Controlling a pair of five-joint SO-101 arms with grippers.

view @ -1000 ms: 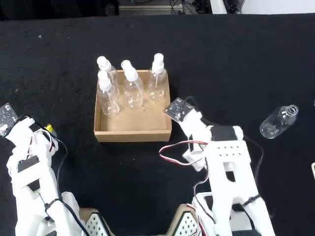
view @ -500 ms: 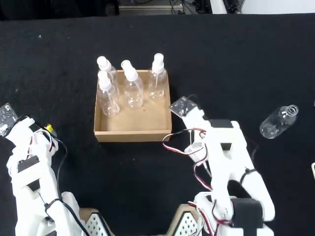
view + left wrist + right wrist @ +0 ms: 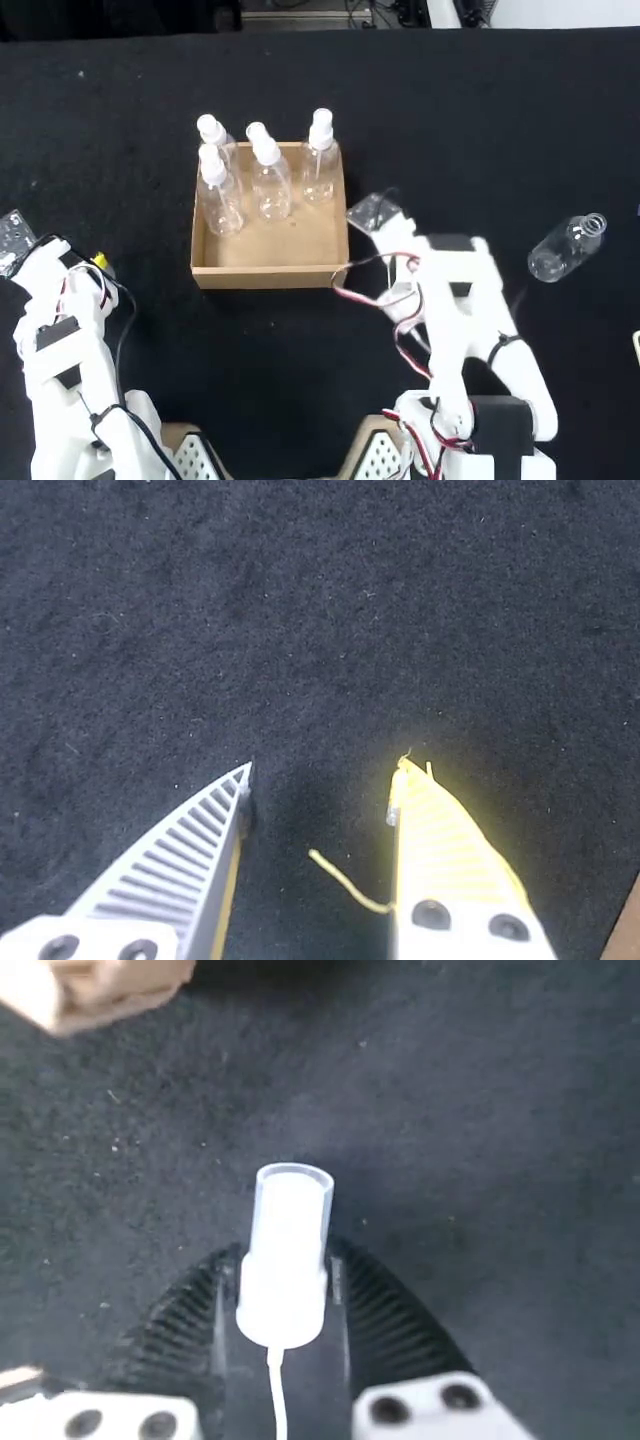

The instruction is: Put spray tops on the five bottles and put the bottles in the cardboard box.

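The white plastic spray top with its thin dip tube (image 3: 288, 1260) sits clamped between the two dark ribbed fingers of the right end effector (image 3: 283, 1257), nozzle cap pointing away from the wrist, above the black cloth-covered desk (image 3: 450, 120). Over the last second the right arm has come down a little, off the right near corner of the shallow brown cardboard box (image 3: 270, 272). That reads as a top only just gripped at the desk, not yet lifted.

The one clear plastic bottle with an open neck (image 3: 567, 247) lies on its side well to the right, apart from the arm. It is the last one lacking a top, so it probably needs steadying or standing up before the top can go on. Four clear bottles with white tops (image 3: 268, 180) stand along the far side of the box.

The left end effector (image 3: 322, 775) has stayed at the near left, fingers apart and empty.
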